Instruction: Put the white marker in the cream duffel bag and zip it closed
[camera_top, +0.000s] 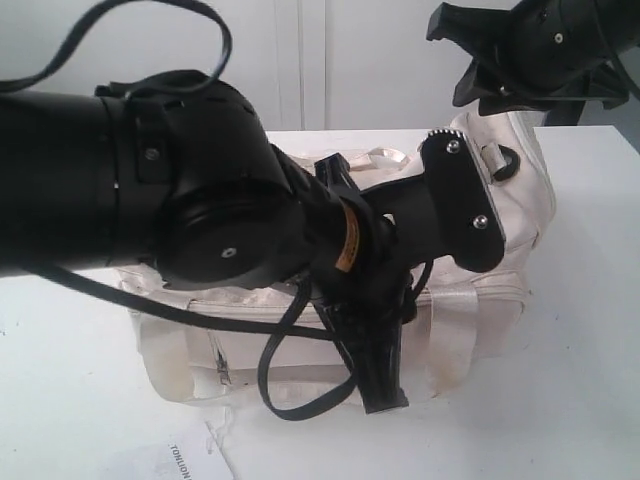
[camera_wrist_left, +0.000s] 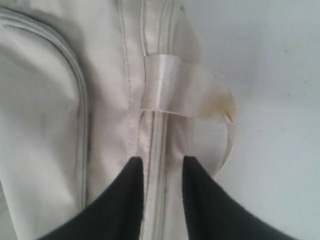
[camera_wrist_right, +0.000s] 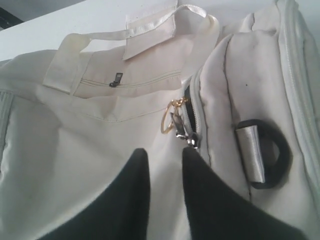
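Observation:
The cream duffel bag (camera_top: 515, 215) lies on its side on the white table, largely hidden behind my left arm. My left gripper (camera_top: 383, 395) points sideways at the bag's front. In the left wrist view this gripper (camera_wrist_left: 160, 162) is open, its fingers straddling a zip seam (camera_wrist_left: 159, 140) below a shiny strap (camera_wrist_left: 170, 85). My right gripper (camera_top: 450, 60) hovers above the bag's right end. It is open (camera_wrist_right: 162, 152), just short of the gold ring pull (camera_wrist_right: 169, 120) and slider (camera_wrist_right: 190, 140), touching neither. The white marker is out of view.
A black end ring (camera_wrist_right: 272, 150) sits beside the zip's end. A small front-pocket zip (camera_wrist_right: 116, 80) and strap loop (camera_wrist_right: 150, 22) lie farther off. A white printed paper tag (camera_top: 195, 455) rests on the table (camera_top: 590, 400) in front of the bag.

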